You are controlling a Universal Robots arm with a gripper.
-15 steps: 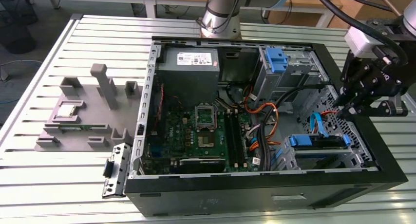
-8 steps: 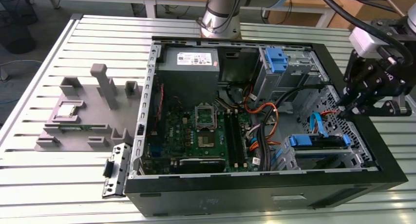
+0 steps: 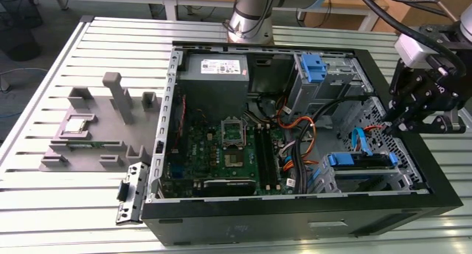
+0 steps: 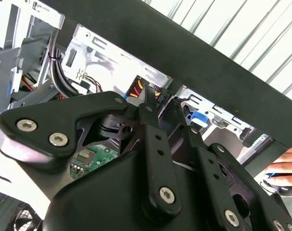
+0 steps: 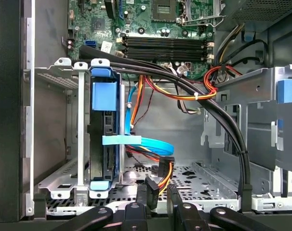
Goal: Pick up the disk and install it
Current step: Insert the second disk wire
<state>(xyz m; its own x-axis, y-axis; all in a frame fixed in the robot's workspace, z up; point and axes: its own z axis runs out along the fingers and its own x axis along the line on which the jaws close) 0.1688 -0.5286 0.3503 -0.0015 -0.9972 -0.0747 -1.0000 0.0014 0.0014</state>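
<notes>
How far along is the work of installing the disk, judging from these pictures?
The disk in its blue carrier already sits in the drive cage inside the computer case, so the carrying looks done. The gripper hangs near that cage, with no disk in it. Left: whether the disk is fully latched cannot be told.

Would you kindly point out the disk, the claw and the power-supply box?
disk [image 5: 103,98]: first wrist view, blue carrier face.
claw [image 5: 159,195]: first wrist view, between fingertips.
power-supply box [image 3: 214,67]: exterior view, white label.

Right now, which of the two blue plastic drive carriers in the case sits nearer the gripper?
The blue carrier in the lower drive cage, just below the gripper; the other blue carrier sits beside the grey power-supply box.
</notes>
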